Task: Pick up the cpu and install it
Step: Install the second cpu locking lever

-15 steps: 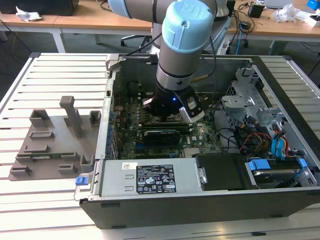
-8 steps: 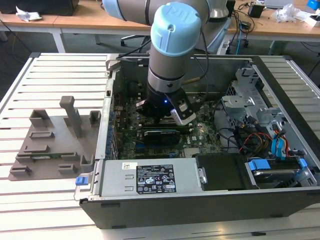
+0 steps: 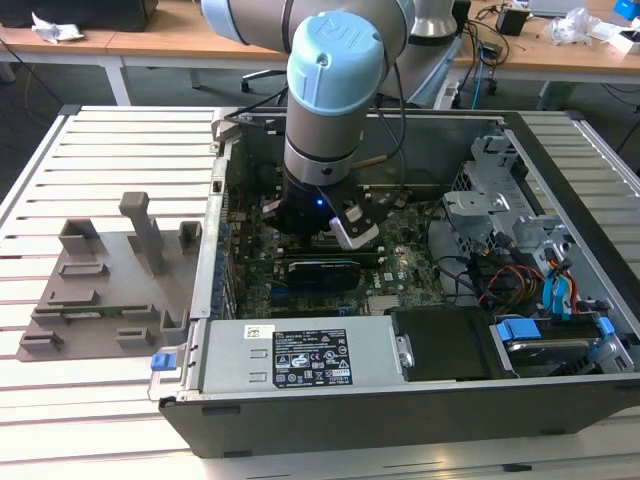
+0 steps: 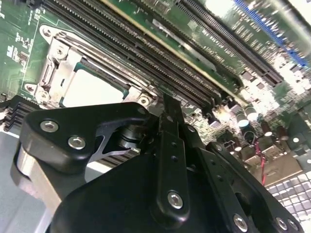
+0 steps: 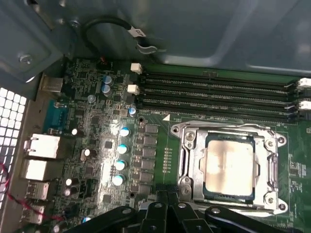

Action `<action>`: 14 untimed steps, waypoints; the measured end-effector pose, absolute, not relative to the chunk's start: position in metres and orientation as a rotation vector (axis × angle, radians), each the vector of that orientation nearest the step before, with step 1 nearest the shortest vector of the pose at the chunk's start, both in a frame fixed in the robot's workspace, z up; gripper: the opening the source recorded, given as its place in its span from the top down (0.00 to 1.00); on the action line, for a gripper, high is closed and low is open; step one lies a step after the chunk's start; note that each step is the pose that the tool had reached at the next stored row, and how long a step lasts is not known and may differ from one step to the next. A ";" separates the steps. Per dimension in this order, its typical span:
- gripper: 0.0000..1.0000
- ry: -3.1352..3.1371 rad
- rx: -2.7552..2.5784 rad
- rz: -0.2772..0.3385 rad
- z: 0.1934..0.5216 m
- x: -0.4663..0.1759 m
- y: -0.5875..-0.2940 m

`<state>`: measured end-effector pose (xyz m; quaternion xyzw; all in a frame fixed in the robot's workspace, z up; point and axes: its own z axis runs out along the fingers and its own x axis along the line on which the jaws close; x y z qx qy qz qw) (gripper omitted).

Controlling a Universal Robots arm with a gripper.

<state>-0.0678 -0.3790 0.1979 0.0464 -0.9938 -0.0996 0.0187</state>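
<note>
We saw the cpu (image 5: pixel 229 166) already lying flat in the socket frame (image 5: pixel 190 167) on the motherboard (image 5: pixel 92 126), silvery top up; being square, it had no clear long axis. The gripper (image 4: pixel 167 104) hovered just at its 3 o'clock side in the second wrist view, fingers together and empty. If it dropped, we judged it could scrape the memory slots (image 5: pixel 218 92) or nudge the chip askew.
</note>
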 end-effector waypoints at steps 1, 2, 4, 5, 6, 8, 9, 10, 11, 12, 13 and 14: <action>0.89 -3.085 0.144 -0.309 0.197 -0.068 -0.378; 0.89 -3.085 0.144 -0.308 0.197 -0.068 -0.378; 0.89 -3.085 0.144 -0.309 0.197 -0.068 -0.379; 0.89 -3.085 0.144 -0.309 0.197 -0.068 -0.379; 0.89 -3.086 0.144 -0.309 0.197 -0.068 -0.380; 0.89 -3.086 0.144 -0.307 0.197 -0.068 -0.381; 0.89 -3.087 0.144 -0.307 0.198 -0.068 -0.381; 0.89 -3.087 0.145 -0.307 0.200 -0.068 -0.381; 0.89 -3.087 0.145 -0.306 0.202 -0.068 -0.381; 0.89 -3.087 0.145 -0.301 0.206 -0.068 -0.381; 0.89 -3.087 0.145 -0.298 0.207 -0.067 -0.381; 0.89 -3.087 0.144 -0.294 0.208 -0.067 -0.380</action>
